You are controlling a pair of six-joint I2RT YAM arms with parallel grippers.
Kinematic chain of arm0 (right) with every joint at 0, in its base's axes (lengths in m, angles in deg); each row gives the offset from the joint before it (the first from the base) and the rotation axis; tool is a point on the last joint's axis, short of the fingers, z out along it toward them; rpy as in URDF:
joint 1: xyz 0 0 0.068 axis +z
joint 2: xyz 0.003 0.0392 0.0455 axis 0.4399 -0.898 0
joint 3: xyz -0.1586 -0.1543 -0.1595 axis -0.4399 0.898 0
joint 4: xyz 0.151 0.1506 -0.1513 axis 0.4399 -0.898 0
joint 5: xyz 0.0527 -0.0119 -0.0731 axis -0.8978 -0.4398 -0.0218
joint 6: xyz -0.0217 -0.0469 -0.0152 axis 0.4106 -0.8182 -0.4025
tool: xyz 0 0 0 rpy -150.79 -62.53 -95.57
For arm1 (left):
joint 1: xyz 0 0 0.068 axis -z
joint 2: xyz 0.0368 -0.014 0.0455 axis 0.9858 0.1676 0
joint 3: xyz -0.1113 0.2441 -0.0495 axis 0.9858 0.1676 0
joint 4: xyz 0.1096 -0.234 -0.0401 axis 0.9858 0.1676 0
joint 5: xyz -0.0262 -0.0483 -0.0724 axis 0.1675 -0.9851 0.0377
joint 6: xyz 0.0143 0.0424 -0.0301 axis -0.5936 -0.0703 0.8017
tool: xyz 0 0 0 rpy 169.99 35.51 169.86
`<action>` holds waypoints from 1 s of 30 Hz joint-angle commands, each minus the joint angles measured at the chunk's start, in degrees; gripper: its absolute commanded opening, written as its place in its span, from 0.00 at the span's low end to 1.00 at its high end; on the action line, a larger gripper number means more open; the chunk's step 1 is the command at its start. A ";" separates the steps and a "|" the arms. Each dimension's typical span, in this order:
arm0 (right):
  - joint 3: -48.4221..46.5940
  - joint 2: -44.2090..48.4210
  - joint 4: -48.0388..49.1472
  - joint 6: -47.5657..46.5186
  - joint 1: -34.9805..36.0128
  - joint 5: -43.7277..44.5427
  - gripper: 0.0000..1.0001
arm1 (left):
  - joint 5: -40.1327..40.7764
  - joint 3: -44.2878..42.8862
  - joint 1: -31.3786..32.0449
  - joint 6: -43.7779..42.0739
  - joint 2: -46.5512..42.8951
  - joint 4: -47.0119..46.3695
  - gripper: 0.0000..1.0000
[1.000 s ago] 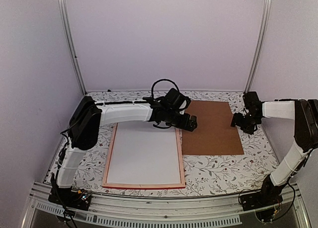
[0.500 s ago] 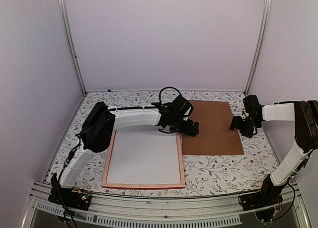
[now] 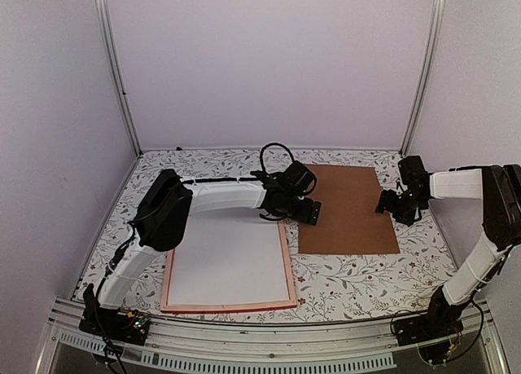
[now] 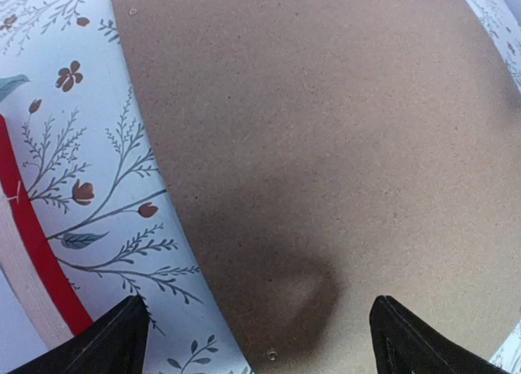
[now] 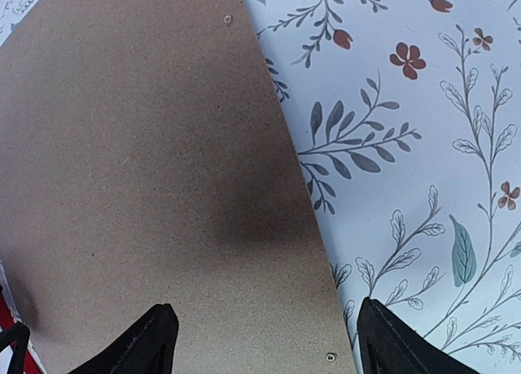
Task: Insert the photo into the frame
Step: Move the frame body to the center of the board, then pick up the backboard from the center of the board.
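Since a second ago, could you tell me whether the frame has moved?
Yes: the frame slid left, away from the brown board.

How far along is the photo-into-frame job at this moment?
Done, apparently: the photo, white back up, lies inside the frame, which is face down. In hand: nothing; the left gripper and right gripper hang open over opposite edges of the brown backing board. Left, probably: the board lies on the table beside the frame, not yet laid over the photo.

White-shelled arms [image 3: 220, 196], black joints [image 3: 163, 219], cables [image 3: 271, 147].
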 commanded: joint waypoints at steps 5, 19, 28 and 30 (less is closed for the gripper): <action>-0.23 -0.95 1.72 -1.39 -0.68 -2.12 0.79 | -5.04 -1.89 -0.54 2.26 3.24 3.57 0.96; 0.05 -6.77 5.19 -3.29 -2.50 -9.57 0.75 | -14.74 1.73 -0.34 6.27 3.52 -2.83 0.90; 0.08 1.08 6.35 -3.58 -2.51 -19.92 0.58 | -17.92 9.94 -0.10 8.11 -1.17 -9.02 0.88; -0.51 3.11 5.99 -3.37 -2.46 -22.87 0.55 | -18.24 11.79 -0.08 8.38 -2.32 -9.76 0.87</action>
